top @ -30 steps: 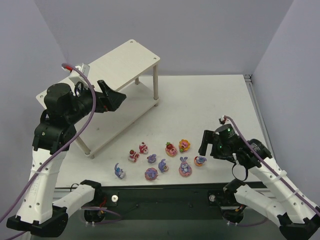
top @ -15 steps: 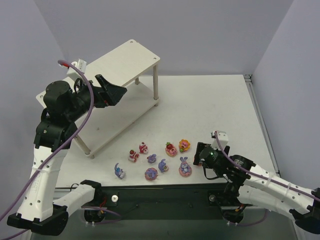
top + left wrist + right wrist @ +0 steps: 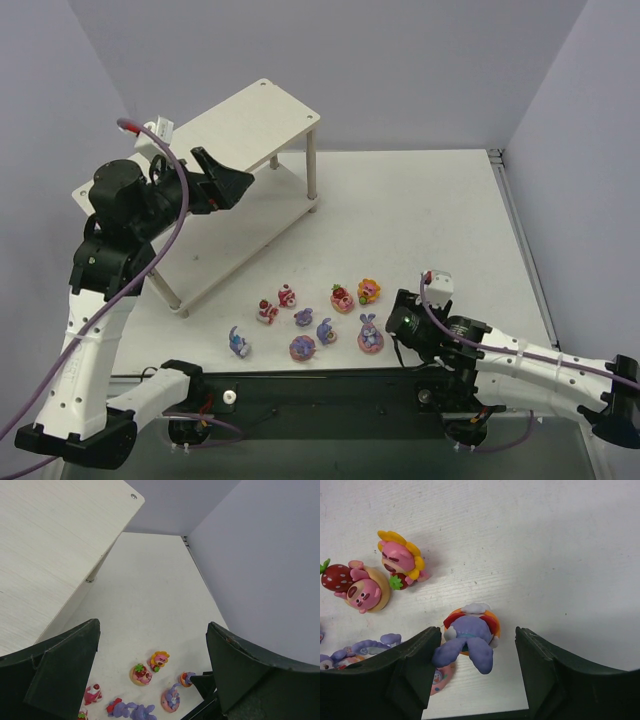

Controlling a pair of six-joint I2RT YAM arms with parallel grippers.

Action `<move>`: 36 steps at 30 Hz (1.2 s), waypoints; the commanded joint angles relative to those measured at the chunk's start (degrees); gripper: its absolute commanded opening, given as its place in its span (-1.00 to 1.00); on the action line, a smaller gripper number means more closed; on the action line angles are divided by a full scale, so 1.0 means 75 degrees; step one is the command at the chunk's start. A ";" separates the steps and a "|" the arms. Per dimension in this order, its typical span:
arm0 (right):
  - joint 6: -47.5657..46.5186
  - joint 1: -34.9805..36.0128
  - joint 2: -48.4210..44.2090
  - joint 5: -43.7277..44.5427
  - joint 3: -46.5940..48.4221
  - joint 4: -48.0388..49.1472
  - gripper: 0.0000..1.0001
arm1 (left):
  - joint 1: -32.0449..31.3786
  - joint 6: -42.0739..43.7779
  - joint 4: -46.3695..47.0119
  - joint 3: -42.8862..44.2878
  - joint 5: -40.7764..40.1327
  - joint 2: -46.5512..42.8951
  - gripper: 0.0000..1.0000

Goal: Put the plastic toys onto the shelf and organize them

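- So far, nothing of the job showed as done. Both boards of the shelf (image 3: 250, 120) looked bare where the cameras could see them, though the left arm hid a part of the lower board.
- All the toys (image 3: 304, 317) that I could find lay in a loose group on the table (image 3: 430, 210), near its front edge and well apart from the shelf. Nine were plain in the top view, and one more sat under the right wrist.
- That last one was a purple bunny toy (image 3: 469, 642) on an orange base, at the right end of the group, near the yellow flower figure (image 3: 400, 557).
- The right gripper (image 3: 477, 632) was down at the table with one finger on each side of the bunny toy. Its jaws were partly spread. The finger on the side of the group stood right at the bunny's ear, and the other had a clear gap, so nothing was pinched yet.
- The right arm lay low and stretched out along the near edge of the table.
- The left arm was raised and folded. The left gripper (image 3: 152, 625) hung in the air beside the shelf, with its jaws spread wide and nothing between them.
- By my judgement, the first pick was in hand, and the placing and ordering of all ten toys was left.
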 commanded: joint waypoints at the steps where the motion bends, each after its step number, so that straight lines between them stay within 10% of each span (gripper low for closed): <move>1: 0.0705 0.0213 0.0323 0.0883 -0.0149 -0.0167 0.19 | 0.0038 0.0035 0.0462 0.0342 -0.0077 0.0127 0.94; 16: 0.0729 0.0588 0.0745 0.1399 -0.0594 0.0524 0.03 | 0.0015 0.0046 0.0450 0.0553 -0.0112 0.0397 0.95; 36: 0.0553 0.0588 0.1331 0.1223 -0.0782 0.1380 0.33 | -0.0126 0.0280 0.0275 0.0577 -0.0347 0.0339 0.94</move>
